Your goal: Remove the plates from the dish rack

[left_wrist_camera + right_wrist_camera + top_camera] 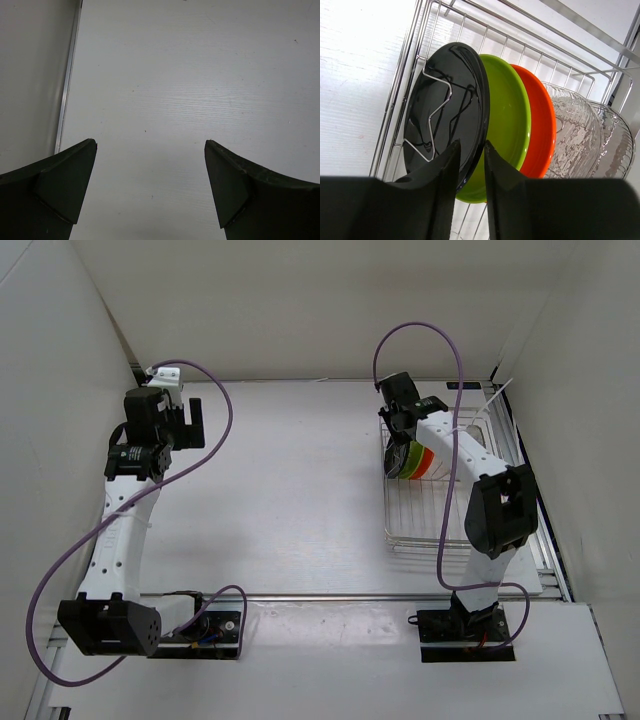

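**Getting the black plate out first**

The right gripper (471,150) is down in the dish rack (415,525). Its jaws are close together, with one finger on each side of the black plate's (445,115) edge. I cannot tell if they are pinching it yet or only sitting around it. The black plate stands on its edge, and most of it sticks out past the finger tips. Just behind it, on the right-finger side, are the lime green plate (507,125), then the orange plate (540,135), then two clear glassy plates (575,135).

To do this well, the jaws should squeeze only the black edge and not catch the green one too. A bent wire (434,117) of the rack lies across the black plate's face, on the left-finger side. I think the plate should go straight up until it is free of that wire.

The left gripper (150,145) has its jaws wide apart. Only the bare white table (200,75) lies between them, and it holds nothing.
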